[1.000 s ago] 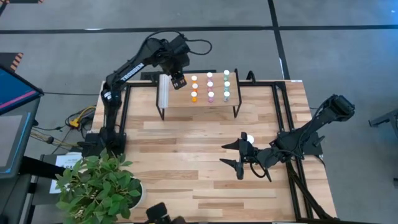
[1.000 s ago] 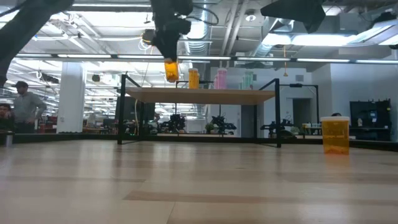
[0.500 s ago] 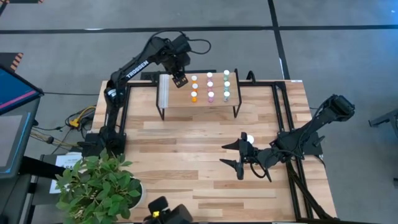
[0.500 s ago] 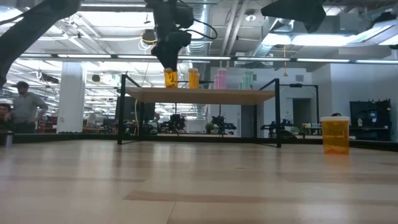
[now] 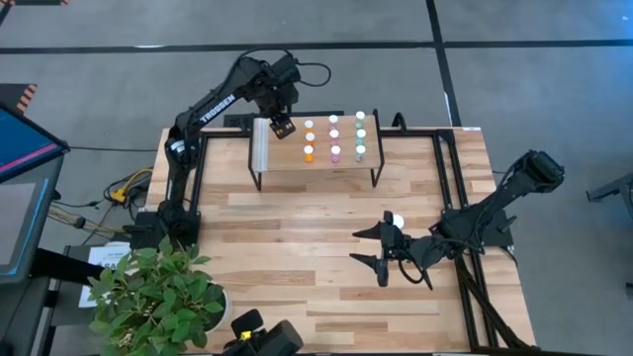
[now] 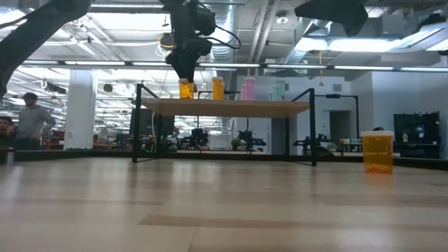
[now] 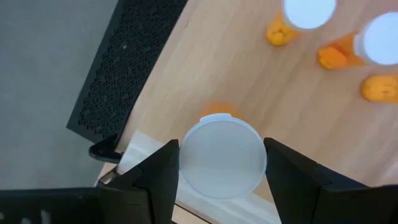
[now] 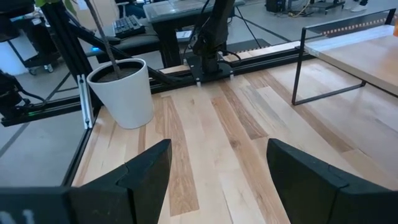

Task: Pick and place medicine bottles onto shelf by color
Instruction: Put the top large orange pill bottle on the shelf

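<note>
Orange, with a white cap, the large medicine bottle (image 7: 222, 158) sits clamped between the fingers of the left gripper (image 5: 281, 126), over the shelf (image 5: 321, 175) near its white ridged strip (image 5: 261, 144), beside the column of orange bottles (image 5: 309, 148). In the low view its base looks level with the shelf top, though contact cannot be confirmed. This reads as the placing step; next the fingers should part and the arm lift straight up, clear of the neighbours. The right gripper (image 5: 377, 245) waits well above the table, partly open and empty, near the other large orange bottle (image 6: 378, 152).
</note>
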